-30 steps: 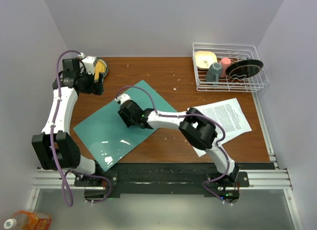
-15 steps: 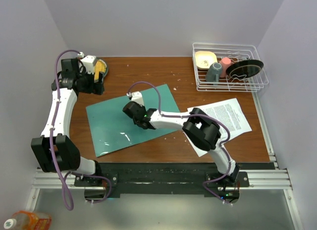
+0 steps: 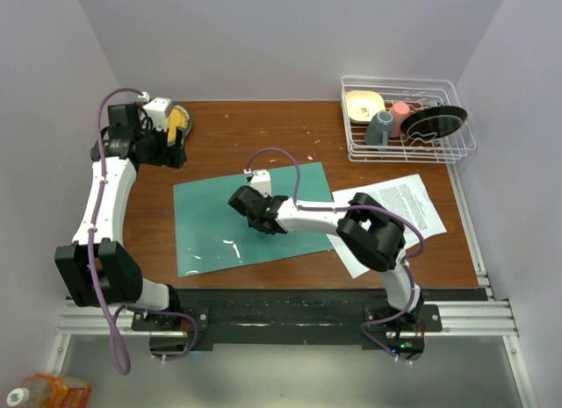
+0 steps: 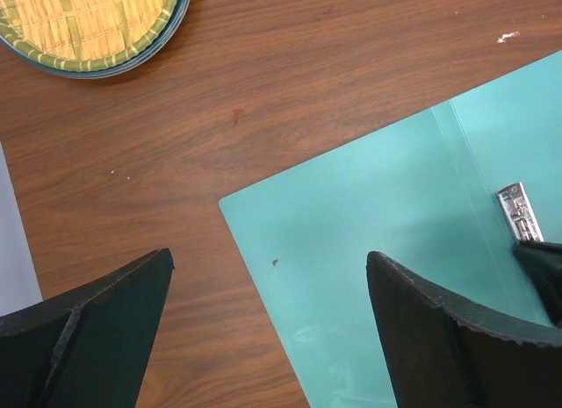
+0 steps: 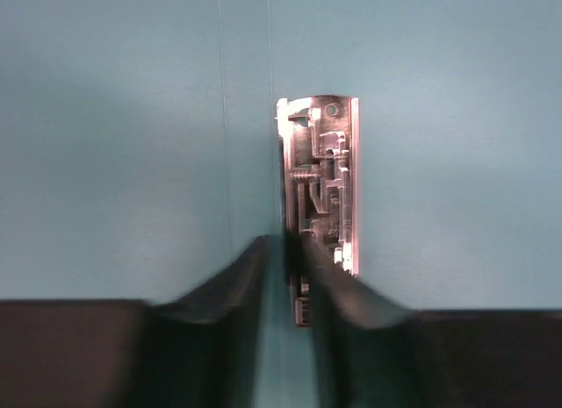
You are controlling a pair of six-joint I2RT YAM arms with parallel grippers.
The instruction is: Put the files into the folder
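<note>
My right gripper (image 5: 290, 246) is pinched narrow on the silver metal clip (image 5: 320, 180) of the flat teal-green folder (image 3: 219, 224) — glossy, long axis left-right, right end tipped slightly away — on the brown wooden table (image 3: 263, 132) between pale walls (image 3: 290, 39), white printed files (image 3: 399, 211) just beside it, my left gripper (image 4: 268, 259) spread wide.

The right arm (image 3: 307, 217) is stretching low across the folder (image 3: 211, 232) from the near right and blocking that side. The right gripper (image 5: 288, 250) is pinching the metal clip (image 5: 329, 175) near the folder's middle. The arm's elbow is overhanging the near-left corner of the files (image 3: 404, 206). A dish rack (image 3: 406, 118) is crowding the far right corner. A woven tray (image 3: 180, 118) is occupying the far left, just beside the left gripper (image 4: 270, 259), which is hovering spread wide. Bare table (image 3: 263, 136) is lying open beyond the folder's far edge and along its left side.
</note>
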